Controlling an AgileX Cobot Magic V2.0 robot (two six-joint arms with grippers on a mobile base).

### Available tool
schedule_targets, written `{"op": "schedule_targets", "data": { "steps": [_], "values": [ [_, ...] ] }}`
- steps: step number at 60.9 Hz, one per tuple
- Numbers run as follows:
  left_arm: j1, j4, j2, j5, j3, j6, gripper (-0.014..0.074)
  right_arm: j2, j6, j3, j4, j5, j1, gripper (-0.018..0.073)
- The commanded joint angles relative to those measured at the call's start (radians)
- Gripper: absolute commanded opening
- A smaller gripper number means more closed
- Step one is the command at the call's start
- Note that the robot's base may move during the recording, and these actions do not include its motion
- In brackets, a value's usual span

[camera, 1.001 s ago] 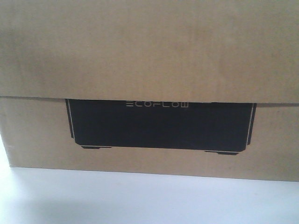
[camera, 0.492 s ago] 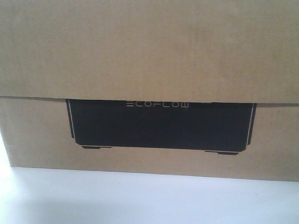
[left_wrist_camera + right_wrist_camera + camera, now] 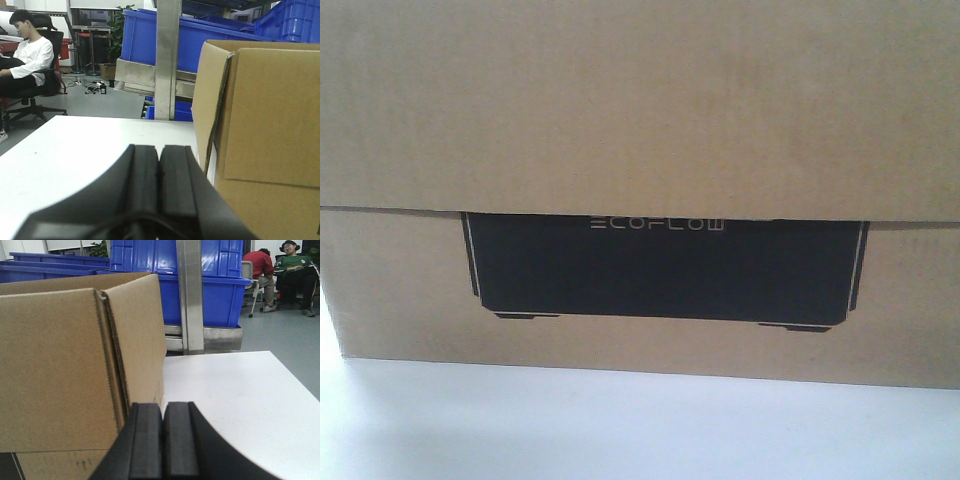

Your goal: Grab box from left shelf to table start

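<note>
Box [image 3: 640, 110] on table [image 3: 640, 430], blue bins [image 3: 200, 285] behind.

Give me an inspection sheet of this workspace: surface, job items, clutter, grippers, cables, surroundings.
Surface: white table, bare where visible.
Job's things: brown box lettered ECOFLOW rests on the table; shelf stands behind it.
Clutter: nothing seen on the table.
Grippers: left gripper shut, left of the box; right gripper shut, right of it; neither holds anything.
Cables: some on the floor far off.
Surroundings: blue bins on the shelf; seated people in the background.
</note>
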Motion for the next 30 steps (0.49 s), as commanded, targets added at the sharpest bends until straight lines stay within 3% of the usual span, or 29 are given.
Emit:
{"op": "schedule_targets", "data": {
  "steps": [1,30],
  "values": [
    [-0.005,-0.007,-0.014,-0.077,0.029,-0.008,-0.0081,-0.003,-0.001,0.001,0.002,-0.092,-0.004,0.0018],
    [-0.005,-0.007,-0.014,-0.077,0.029,-0.008,-0.0081,-0.003,-0.001,0.001,0.002,-0.092,-0.004,0.0018]
  ]
}}
